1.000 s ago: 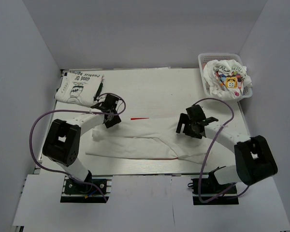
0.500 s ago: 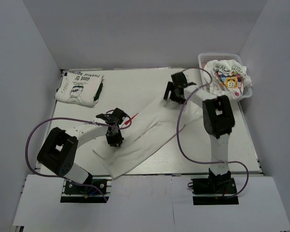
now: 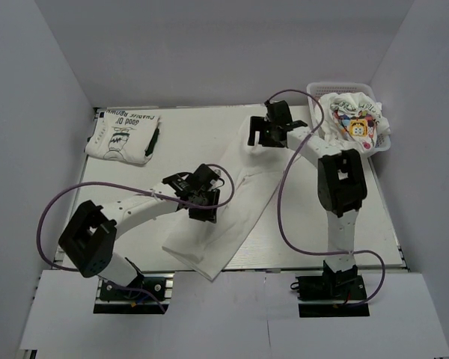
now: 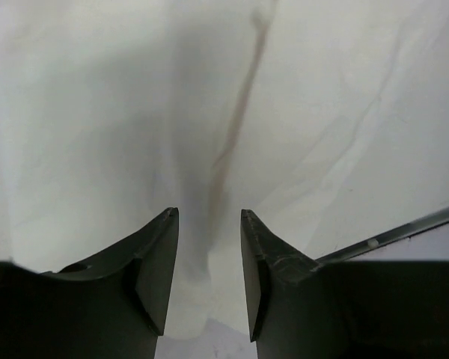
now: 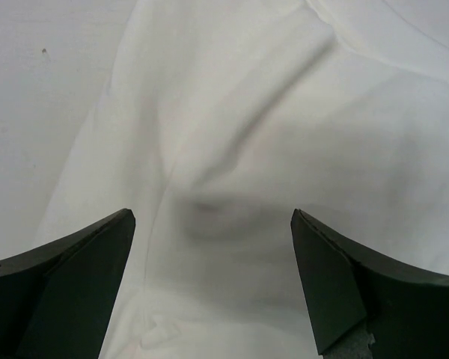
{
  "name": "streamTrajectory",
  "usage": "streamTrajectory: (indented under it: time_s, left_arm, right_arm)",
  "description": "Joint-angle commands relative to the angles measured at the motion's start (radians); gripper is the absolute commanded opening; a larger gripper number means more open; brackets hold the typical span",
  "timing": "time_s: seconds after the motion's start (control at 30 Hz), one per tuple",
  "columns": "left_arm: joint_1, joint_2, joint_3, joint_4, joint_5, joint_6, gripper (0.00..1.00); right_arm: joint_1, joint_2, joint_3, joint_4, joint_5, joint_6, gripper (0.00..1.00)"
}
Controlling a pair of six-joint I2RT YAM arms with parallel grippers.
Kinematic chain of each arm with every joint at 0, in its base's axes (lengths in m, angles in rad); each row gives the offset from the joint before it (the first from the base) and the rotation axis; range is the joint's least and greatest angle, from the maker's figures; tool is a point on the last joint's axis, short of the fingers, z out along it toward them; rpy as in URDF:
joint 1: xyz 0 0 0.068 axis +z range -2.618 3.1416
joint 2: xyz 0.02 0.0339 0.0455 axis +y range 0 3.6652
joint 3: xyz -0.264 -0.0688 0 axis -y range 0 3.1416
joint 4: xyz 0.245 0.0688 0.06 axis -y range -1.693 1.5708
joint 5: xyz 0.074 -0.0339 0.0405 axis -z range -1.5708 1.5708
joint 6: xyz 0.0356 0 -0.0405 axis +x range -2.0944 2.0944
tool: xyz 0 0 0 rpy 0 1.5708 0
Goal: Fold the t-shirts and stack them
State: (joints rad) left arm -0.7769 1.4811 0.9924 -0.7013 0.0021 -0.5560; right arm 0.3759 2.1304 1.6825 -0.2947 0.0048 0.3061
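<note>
A white t-shirt (image 3: pixel 232 217), folded into a long strip, lies diagonally across the table from the back centre to the near edge. My left gripper (image 3: pixel 202 200) sits at its left side with the jaws part open above the cloth (image 4: pixel 209 213). My right gripper (image 3: pixel 263 137) is wide open just above the strip's far end (image 5: pixel 213 213) and holds nothing. A folded t-shirt with green-black lettering (image 3: pixel 123 134) lies at the back left. A crumpled t-shirt with a yellow cartoon print (image 3: pixel 355 123) sits in the basket.
The white mesh basket (image 3: pixel 311 93) stands at the back right corner. White walls enclose the table (image 3: pixel 209 127) on three sides. The table's near edge (image 4: pixel 404 228) shows in the left wrist view, close to the strip's lower end.
The right gripper moved from the near right to the far centre, swinging the strip from lying sideways to diagonal, and now stands open. The left gripper moved right along with the cloth.
</note>
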Motion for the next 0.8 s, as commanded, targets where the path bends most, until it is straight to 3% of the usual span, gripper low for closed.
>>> streamTrajectory:
  time_s: [0.0, 0.17, 0.33, 0.5, 0.73, 0.77]
  left_arm:
    - [-0.036, 0.051, 0.009, 0.131, 0.148, 0.067, 0.49]
    - [-0.084, 0.160, -0.015, 0.164, 0.173, 0.111, 0.38]
    - [-0.145, 0.243, -0.015, 0.224, 0.222, 0.129, 0.35]
    - [-0.170, 0.333, 0.043, 0.267, 0.222, 0.139, 0.32]
    - [-0.160, 0.525, 0.195, 0.336, 0.242, 0.169, 0.29]
    - [-0.160, 0.550, 0.218, 0.359, 0.242, 0.169, 0.29]
  right_arm:
    - [-0.005, -0.131, -0.101, -0.044, 0.052, 0.055, 0.90]
    - [-0.005, -0.152, -0.244, -0.063, 0.031, 0.113, 0.90]
    - [-0.009, -0.055, -0.193, -0.121, 0.041, 0.149, 0.90]
    - [-0.015, 0.130, -0.038, -0.201, 0.057, 0.174, 0.90]
    - [-0.061, 0.417, 0.419, -0.291, 0.009, 0.159, 0.90]
    - [-0.069, 0.466, 0.451, -0.288, -0.058, 0.157, 0.90]
